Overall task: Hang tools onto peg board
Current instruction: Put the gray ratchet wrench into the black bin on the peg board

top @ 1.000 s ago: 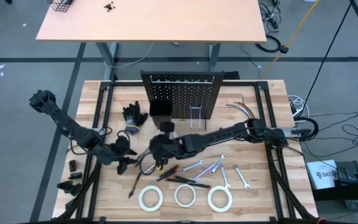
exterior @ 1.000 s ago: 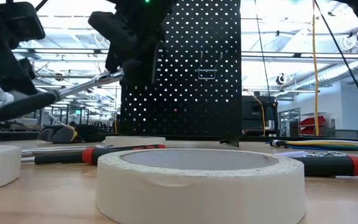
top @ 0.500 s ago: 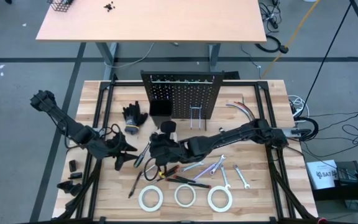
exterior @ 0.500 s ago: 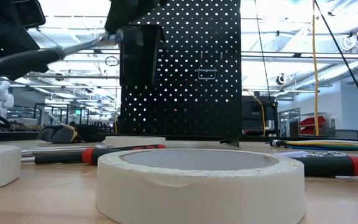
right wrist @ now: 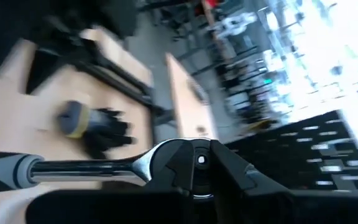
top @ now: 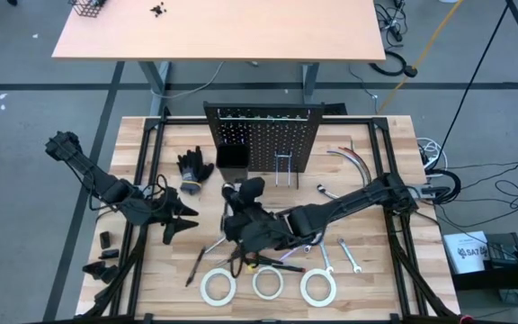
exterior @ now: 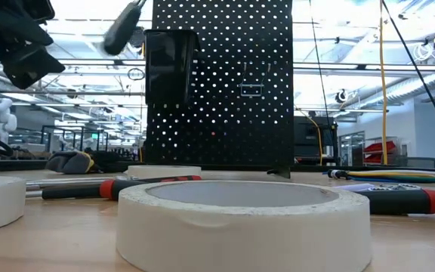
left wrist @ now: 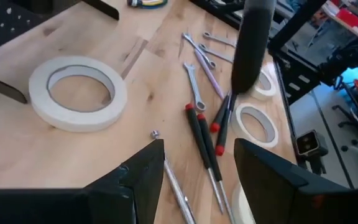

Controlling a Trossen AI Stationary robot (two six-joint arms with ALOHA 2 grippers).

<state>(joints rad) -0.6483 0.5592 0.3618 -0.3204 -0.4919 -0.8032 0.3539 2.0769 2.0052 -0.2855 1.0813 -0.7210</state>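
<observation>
The step in hand looks like the carry: the right gripper (right wrist: 199,163) is clamped tight on the round head of the silver ratchet with a dark grip handle (right wrist: 92,167), lifted clear of the tabletop, and the next move, as I judge it, calls for turning the ratchet toward the upright black perforated peg board (top: 263,135) and lining it up with the black bin there. The right arm reaches long across the wooden table (top: 380,144), its wrist well short of the board. Beyond the ratchet's head lie the black gloves (right wrist: 95,129); the board stands farther off again. The left gripper (left wrist: 194,171) hangs with its 2 fingers spread wide and nothing between them, off to the ratchet's handle side; ahead of it lie thin red-and-black-handled screwdrivers (left wrist: 199,134), small silver wrenches (left wrist: 194,79) and a white ring of tape (left wrist: 76,93).
</observation>
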